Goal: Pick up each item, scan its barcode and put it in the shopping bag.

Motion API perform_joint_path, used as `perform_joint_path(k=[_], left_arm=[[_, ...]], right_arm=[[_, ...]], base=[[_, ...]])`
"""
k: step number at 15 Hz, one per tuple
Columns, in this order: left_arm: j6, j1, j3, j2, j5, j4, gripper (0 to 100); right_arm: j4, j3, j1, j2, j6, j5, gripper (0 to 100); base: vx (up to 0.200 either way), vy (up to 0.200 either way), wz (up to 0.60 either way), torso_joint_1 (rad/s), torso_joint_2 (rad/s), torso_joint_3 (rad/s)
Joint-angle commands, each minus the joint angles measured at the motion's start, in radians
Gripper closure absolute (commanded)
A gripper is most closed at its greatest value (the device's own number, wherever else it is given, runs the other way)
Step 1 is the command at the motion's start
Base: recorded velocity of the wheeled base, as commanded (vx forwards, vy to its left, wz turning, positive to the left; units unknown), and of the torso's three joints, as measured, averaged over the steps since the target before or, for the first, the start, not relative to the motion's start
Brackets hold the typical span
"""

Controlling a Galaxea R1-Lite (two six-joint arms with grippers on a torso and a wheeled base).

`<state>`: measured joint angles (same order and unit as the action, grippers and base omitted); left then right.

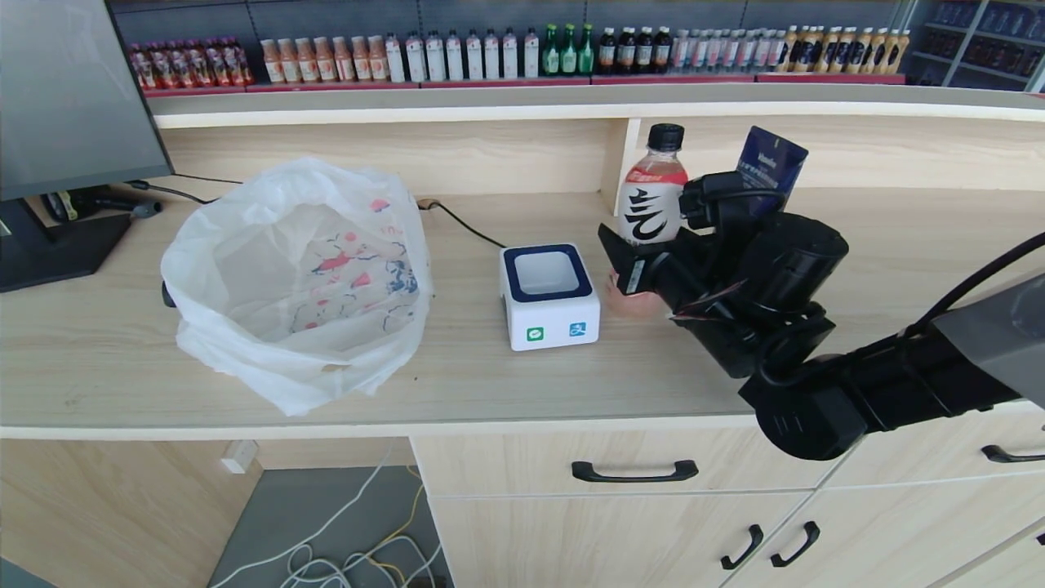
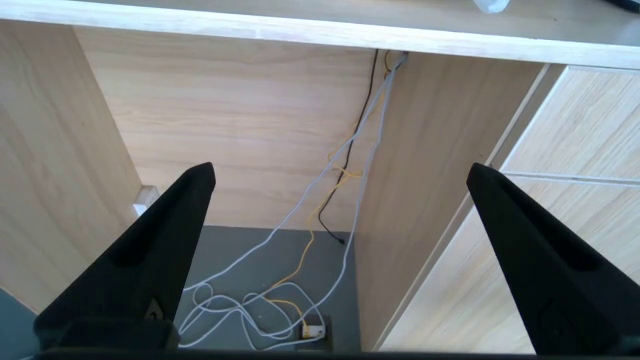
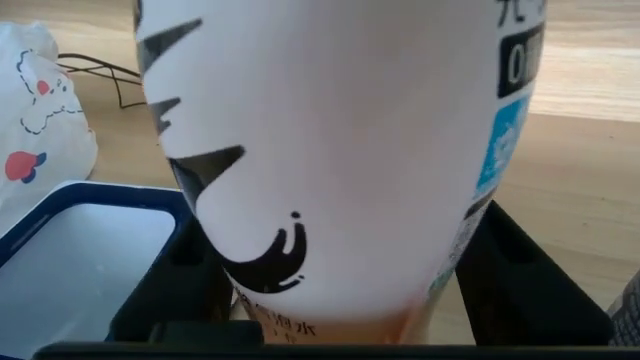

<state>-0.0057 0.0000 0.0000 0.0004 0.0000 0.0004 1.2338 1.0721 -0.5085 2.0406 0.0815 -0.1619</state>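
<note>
A white-labelled drink bottle point(image 1: 651, 200) with a black cap stands on the wooden counter point(image 1: 490, 384), just right of the white and blue barcode scanner point(image 1: 549, 296). My right gripper point(image 1: 643, 271) is shut on the bottle's lower half, its base at counter level. In the right wrist view the bottle point(image 3: 340, 150) sits tight between both fingers point(image 3: 190, 290), with the scanner point(image 3: 80, 250) beside it. The white shopping bag point(image 1: 298, 278) stands open at the left. A dark blue pouch point(image 1: 770, 167) leans behind my right arm. My left gripper point(image 2: 340, 260) hangs open below the counter, holding nothing.
A monitor point(image 1: 65, 98) on its stand occupies the far left corner, with a cable point(image 1: 465, 224) running along the counter behind the bag. A raised ledge with rows of bottles point(image 1: 506, 53) backs the counter. Drawers point(image 1: 634, 471) sit below its front edge.
</note>
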Motion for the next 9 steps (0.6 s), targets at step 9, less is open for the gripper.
perform_joint_path(k=[9], left_arm=[[0.0,-0.002,0.0,0.0,0.0,0.0,0]], right_arm=[[0.078,-0.008,-0.001,-0.08,0.012,0.076,100]], base=[[0.0,0.0,0.0,0.0,0.0,0.0]])
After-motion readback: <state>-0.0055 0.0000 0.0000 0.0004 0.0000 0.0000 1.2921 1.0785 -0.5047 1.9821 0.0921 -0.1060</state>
